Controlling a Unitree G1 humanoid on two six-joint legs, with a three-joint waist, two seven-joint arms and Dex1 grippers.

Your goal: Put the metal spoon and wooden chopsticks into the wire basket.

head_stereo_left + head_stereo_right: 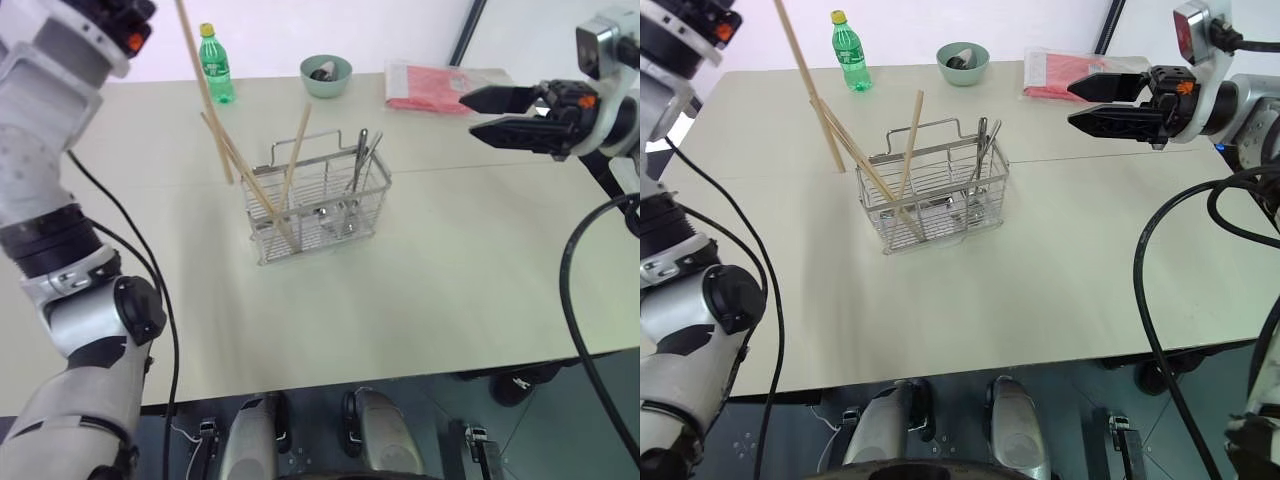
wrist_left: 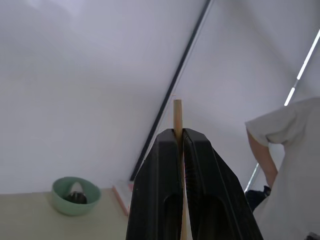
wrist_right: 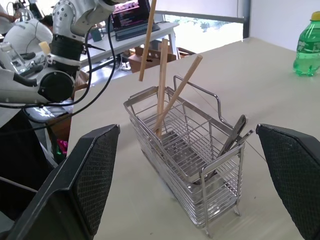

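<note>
while left fingers [image 2: 181, 165] pinch one chopstick [image 2: 177, 116], its lower end is in plain view.

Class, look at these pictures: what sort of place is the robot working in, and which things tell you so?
Probably a robotics lab or workshop, not a home kitchen: a second robot arm stands behind the table, a laptop sits on a desk beyond, and a person waits nearby.

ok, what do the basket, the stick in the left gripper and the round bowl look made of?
Wire basket: bright silver metal wire, an open grid you see through.
Chopstick pinched in the shut left gripper: pale tan, matte, likely wood.
Bowl: pale green, smooth and opaque; plastic or glazed ceramic, cannot tell which.
</note>
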